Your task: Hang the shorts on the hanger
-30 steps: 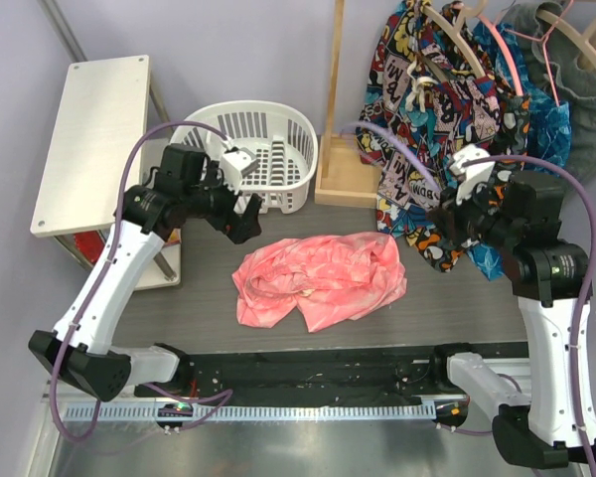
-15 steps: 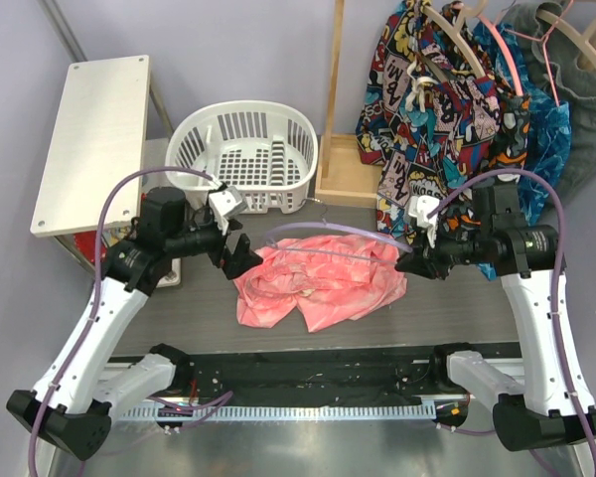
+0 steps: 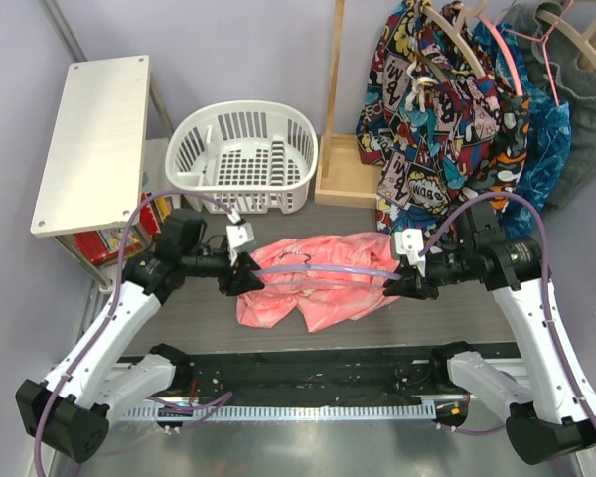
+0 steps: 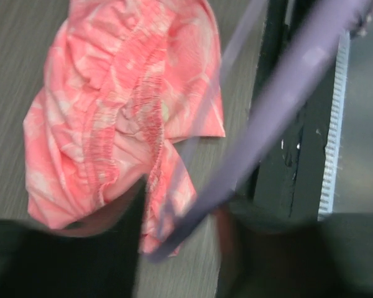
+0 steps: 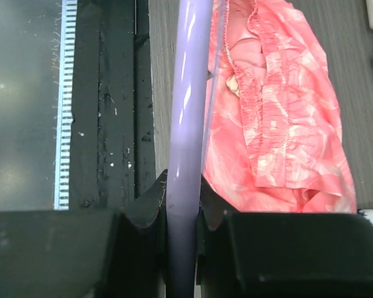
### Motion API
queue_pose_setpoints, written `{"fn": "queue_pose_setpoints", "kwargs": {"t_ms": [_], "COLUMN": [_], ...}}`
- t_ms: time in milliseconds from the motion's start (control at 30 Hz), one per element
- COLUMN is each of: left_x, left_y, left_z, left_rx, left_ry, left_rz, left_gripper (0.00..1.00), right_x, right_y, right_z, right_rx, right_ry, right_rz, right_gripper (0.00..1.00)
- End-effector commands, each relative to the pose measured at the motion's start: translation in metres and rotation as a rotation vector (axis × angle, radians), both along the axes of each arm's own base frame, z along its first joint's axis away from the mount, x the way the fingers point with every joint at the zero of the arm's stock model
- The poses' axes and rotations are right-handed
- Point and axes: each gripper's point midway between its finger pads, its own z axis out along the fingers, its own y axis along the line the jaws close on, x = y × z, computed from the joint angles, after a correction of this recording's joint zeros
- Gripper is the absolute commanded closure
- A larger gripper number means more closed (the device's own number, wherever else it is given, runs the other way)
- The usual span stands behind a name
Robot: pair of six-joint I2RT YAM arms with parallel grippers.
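Note:
The coral-pink shorts (image 3: pixel 308 298) lie crumpled on the dark table between the two arms. The pale lavender hanger (image 3: pixel 323 270) stretches across them, just above the fabric. My right gripper (image 3: pixel 405 281) is shut on the hanger's right part; in the right wrist view the lavender bar (image 5: pixel 189 93) runs straight out of the closed gripper (image 5: pixel 185 192), with the shorts (image 5: pixel 280 124) to its right. My left gripper (image 3: pixel 246 278) sits at the hanger's left end. The left wrist view is blurred; the hanger (image 4: pixel 280 99) ends between that gripper's (image 4: pixel 177 239) fingers, over the shorts (image 4: pixel 112 112).
A white laundry basket (image 3: pixel 243 149) stands behind the shorts, beside a wooden stand base (image 3: pixel 346 179). Comic-print and blue garments (image 3: pixel 437 119) hang at the back right on other hangers. A white shelf board (image 3: pixel 94 139) is at the left, a black rail (image 3: pixel 308 373) along the near edge.
Both arms have come down and inward. The right gripper carried the hanger over the shorts. The left gripper, open a moment ago, is closing round the hanger's left end.

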Motion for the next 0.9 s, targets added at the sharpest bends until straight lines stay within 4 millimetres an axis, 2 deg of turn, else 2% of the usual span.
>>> {"fn": "queue_pose_setpoints", "kwargs": {"t_ms": [0, 33, 100, 133, 233, 333, 467, 500, 633, 667, 867], "left_x": [-0.017, -0.027, -0.029, -0.030, -0.023, -0.018, -0.010, -0.010, -0.009, -0.010, -0.005], "left_y": [-0.010, -0.014, -0.014, -0.014, -0.008, -0.001, -0.002, -0.004, -0.010, -0.012, -0.018], "left_z": [-0.004, -0.009, -0.017, -0.017, -0.020, -0.022, -0.021, -0.017, -0.021, -0.023, -0.019], "left_rx": [-0.028, -0.006, 0.038, 0.042, 0.077, 0.130, 0.158, 0.152, 0.191, 0.202, 0.214], "left_ry": [-0.059, -0.067, -0.076, -0.077, -0.061, -0.086, -0.108, -0.118, -0.138, -0.134, -0.127], "left_rz": [-0.110, -0.142, -0.122, -0.118, -0.053, -0.037, -0.026, -0.036, -0.061, -0.067, -0.070], "left_gripper": [0.78, 0.98, 1.00, 1.00, 1.00, 1.00, 1.00, 1.00, 1.00, 1.00, 1.00], "right_x": [-0.024, -0.020, 0.000, 0.011, 0.022, 0.025, 0.034, 0.045, 0.055, 0.052, 0.060], "right_y": [0.007, 0.008, 0.012, 0.015, 0.018, 0.019, 0.026, 0.032, 0.054, 0.061, 0.087], "right_z": [0.003, 0.003, 0.000, -0.003, -0.011, -0.009, -0.001, 0.004, 0.018, 0.021, 0.016], "right_rx": [0.054, 0.057, 0.053, 0.044, -0.038, -0.089, -0.091, -0.069, -0.005, 0.003, 0.014], "right_ry": [0.107, 0.132, 0.165, 0.231, 0.315, 0.332, 0.294, 0.252, 0.209, 0.223, 0.233], "right_rz": [0.031, 0.015, -0.063, -0.114, -0.125, -0.069, -0.033, -0.043, -0.025, -0.019, 0.024], "right_gripper": [0.99, 0.99, 0.81, 0.59, 0.21, 0.01, 0.00, 0.01, 0.05, 0.06, 0.12]}}
